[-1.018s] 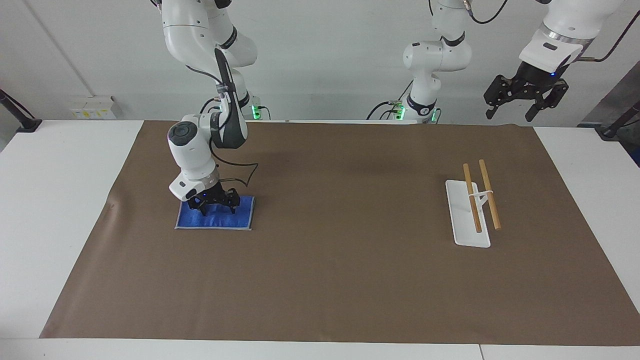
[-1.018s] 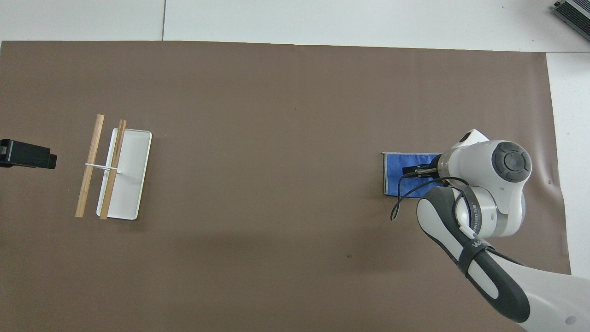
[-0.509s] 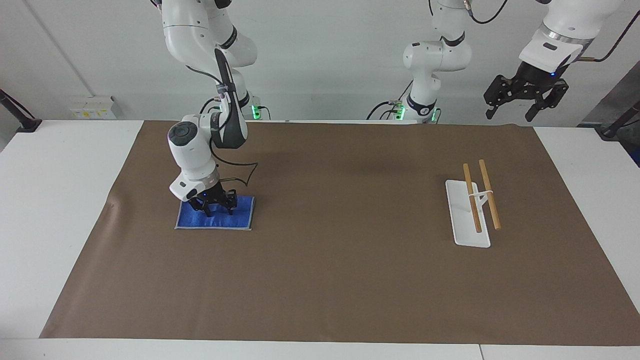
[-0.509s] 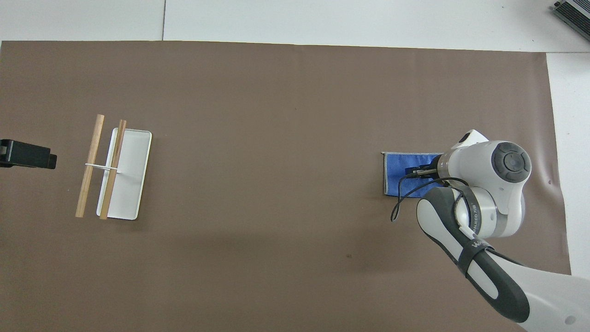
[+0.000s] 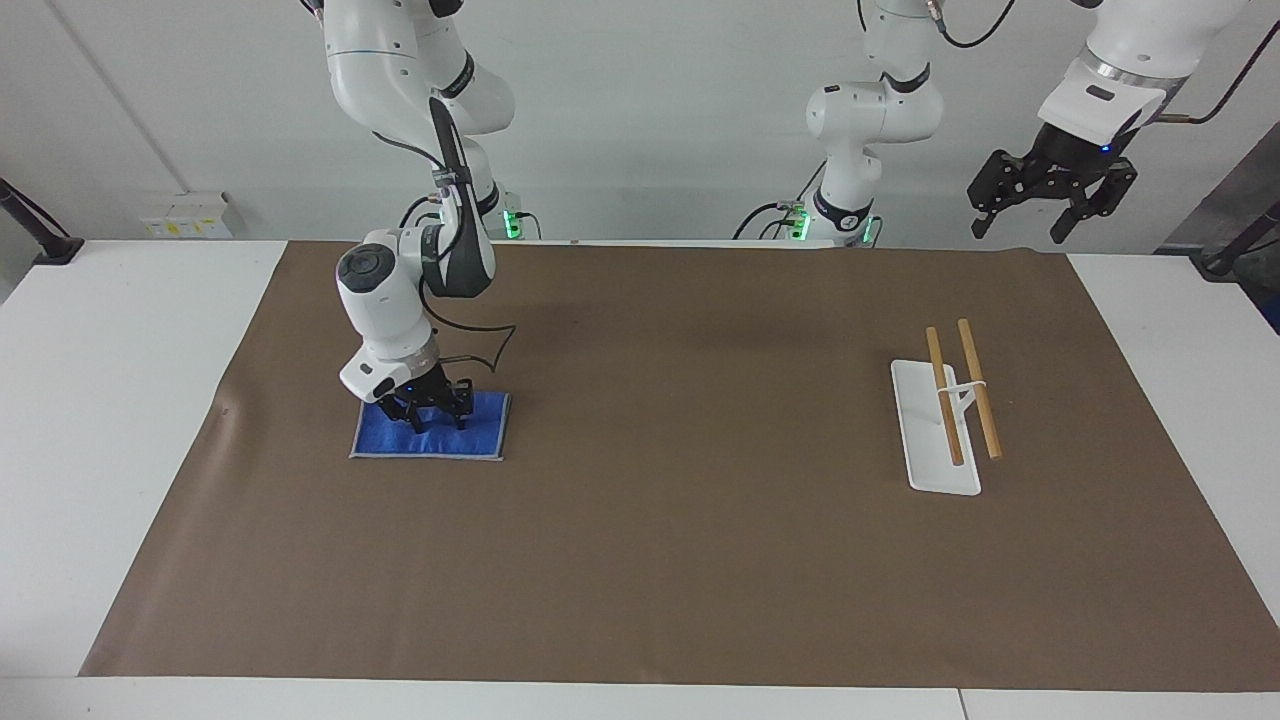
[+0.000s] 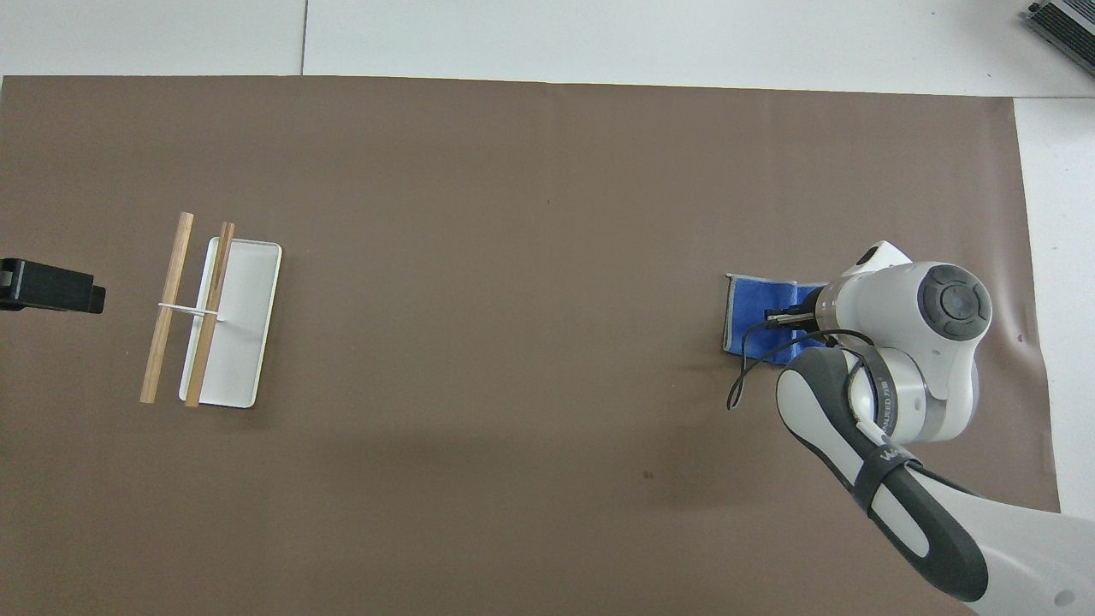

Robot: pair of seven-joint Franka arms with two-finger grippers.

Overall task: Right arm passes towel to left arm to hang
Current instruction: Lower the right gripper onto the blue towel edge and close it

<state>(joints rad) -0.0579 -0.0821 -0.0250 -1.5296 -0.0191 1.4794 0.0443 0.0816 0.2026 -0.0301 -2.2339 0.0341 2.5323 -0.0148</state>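
Right end effector (image 5: 432,417): down on the middle of the towel (image 5: 430,436), fingers drawn together and pinching the cloth there.
Hidden: from overhead the right arm (image 6: 898,376) covers its own end effector and much of the towel (image 6: 757,318); only the part toward the left arm's end shows, slightly puckered.
Cut off: from overhead only a black tip of the left end effector (image 6: 51,287) enters at the edge of the picture.
Left end effector (image 5: 1050,195): raised high near the mat's side edge, at the left arm's end of the table; fingers spread, nothing between them. The left arm (image 5: 1110,80) waits.
Towel: lies on the brown mat (image 5: 660,520) toward the right arm's end of the table, its edge farther from the robots flat.
Rack (image 5: 950,415): white base with two wooden bars on a thin white stand, toward the left arm's end, well apart from the towel.
In the way: bare mat lies between towel and rack.
Table (image 5: 110,400): white, showing around the mat.
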